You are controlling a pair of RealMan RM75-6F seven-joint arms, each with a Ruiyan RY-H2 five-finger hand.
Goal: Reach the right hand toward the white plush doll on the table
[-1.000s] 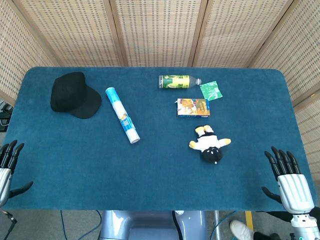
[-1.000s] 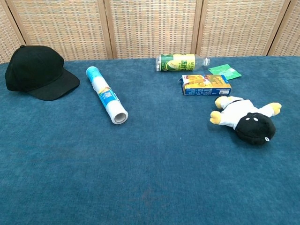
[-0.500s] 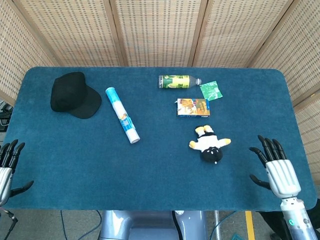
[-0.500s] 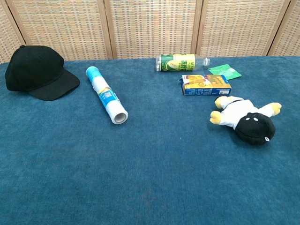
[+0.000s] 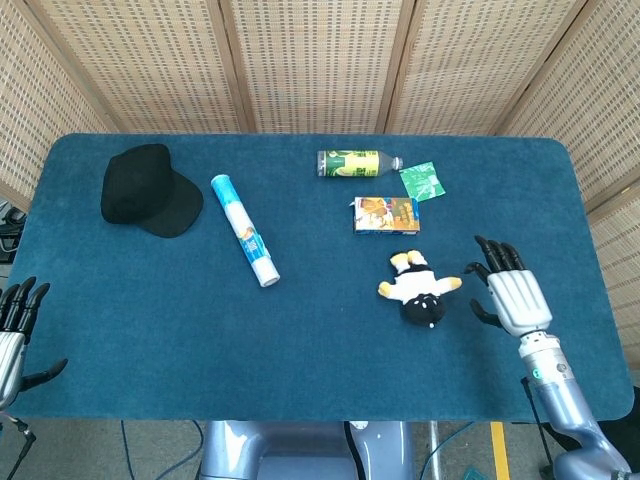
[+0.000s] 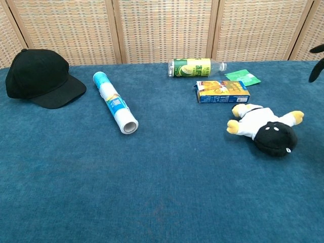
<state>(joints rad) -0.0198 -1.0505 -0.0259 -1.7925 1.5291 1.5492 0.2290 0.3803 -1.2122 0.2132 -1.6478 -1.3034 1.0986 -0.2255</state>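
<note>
The white plush doll [image 5: 420, 289] [image 6: 264, 127] has a white body, yellow limbs and a black head, and lies on the blue table [image 5: 330, 350] right of centre. My right hand [image 5: 508, 293] hovers just to its right, fingers spread and holding nothing, a short gap from the doll's nearest yellow limb. In the chest view only dark fingertips [image 6: 317, 61] of that hand show at the right edge. My left hand [image 5: 14, 330] stays open at the table's near left edge, far from the doll.
Behind the doll lie a blue and orange box [image 5: 386, 214], a green packet [image 5: 422, 180] and a bottle [image 5: 355, 163] on its side. A white and blue tube [image 5: 244, 242] and a black cap [image 5: 148, 190] lie to the left. Woven screens stand behind the table.
My right hand has moved up from the table's near right edge and leftward, ending beside the doll. Its fingertips now enter the chest view. The left hand and all objects are still.
</note>
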